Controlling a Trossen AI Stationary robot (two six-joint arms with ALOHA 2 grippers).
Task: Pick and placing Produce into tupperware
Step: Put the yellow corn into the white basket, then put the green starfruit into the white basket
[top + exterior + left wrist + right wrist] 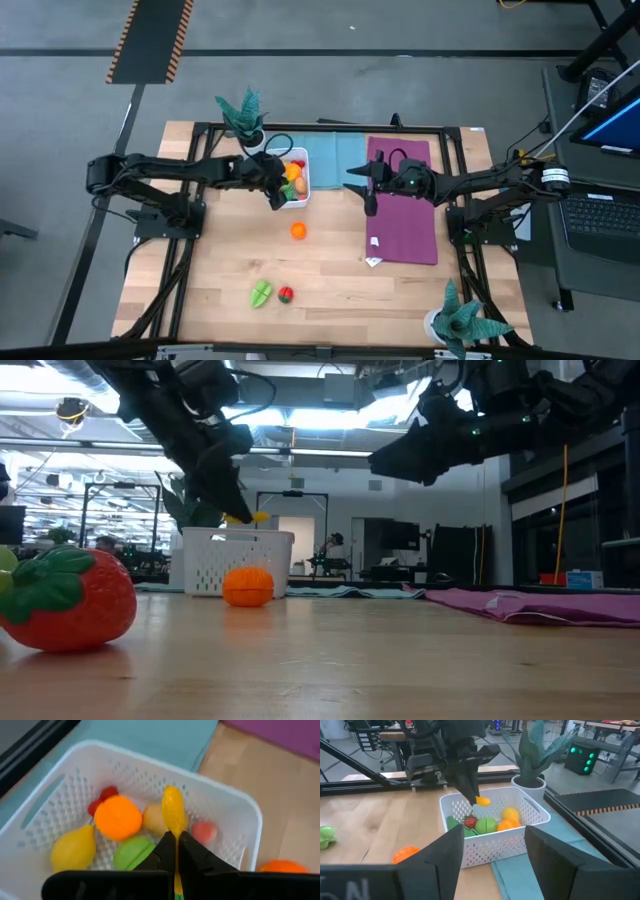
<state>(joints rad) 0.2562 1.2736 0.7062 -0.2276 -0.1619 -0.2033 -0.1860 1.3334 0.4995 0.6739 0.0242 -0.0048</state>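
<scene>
A slim yellow piece of produce (173,812) is pinched between the pressed-together fingers of the left gripper (176,851), held above the white perforated tupperware (304,190). Inside the container, an orange (118,817), a yellow pear (73,848), a green piece (131,853), a tan piece (153,819) and red pieces (101,799) are seen. The tupperware is set on a teal cloth (335,155) near the worktop's (330,290) back edge. The right gripper (369,190) is held over the purple mat's (403,225) edge, fingers spread and empty. On the bare wood, an orange fruit (298,231) lies just in front of the tupperware; a green vegetable (261,293) and a strawberry (286,294) lie nearer the front
</scene>
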